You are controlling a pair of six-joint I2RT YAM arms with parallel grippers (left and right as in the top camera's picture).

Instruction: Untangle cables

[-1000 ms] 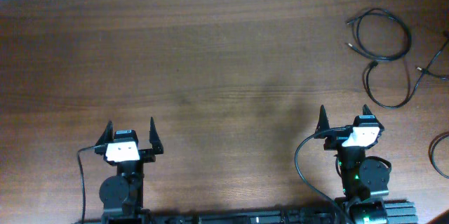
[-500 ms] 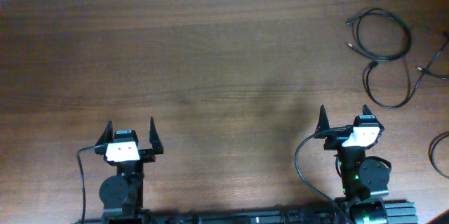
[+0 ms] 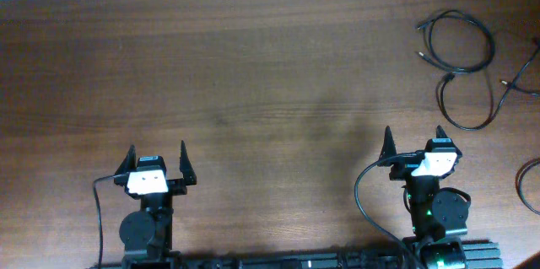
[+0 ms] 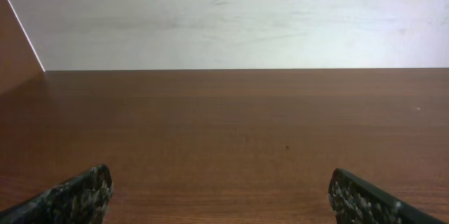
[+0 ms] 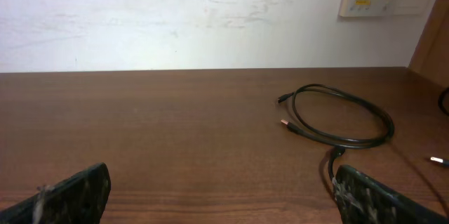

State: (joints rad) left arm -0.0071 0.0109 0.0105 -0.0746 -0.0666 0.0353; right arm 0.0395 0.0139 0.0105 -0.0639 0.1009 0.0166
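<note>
Overhead, the cables [image 3: 462,45] lie in the far right corner of the table [image 3: 253,67] — one black loop close to the far edge, and a second loop just nearer that meets it. Whether the two loops are one cord cannot be told. More strands run off the right edge, one beside the loops and one further toward the near side.

The right gripper [image 3: 413,138] sits at the near edge with its two fingers spread wide, holding nothing. The cables are ahead of it and off to its right, well apart from it. The left gripper [image 3: 157,155] is near the same edge on the other side, also spread wide and empty — much further from the cables, with bare wood between.

From the right wrist, the nearest loop [image 5: 340,119] lies flat ahead and to the right, and a strand from it comes down toward the right finger. A small light-tipped plug [image 5: 438,160] shows at the right edge. The left wrist view shows only wood and a pale wall [image 4: 231,13].
</note>
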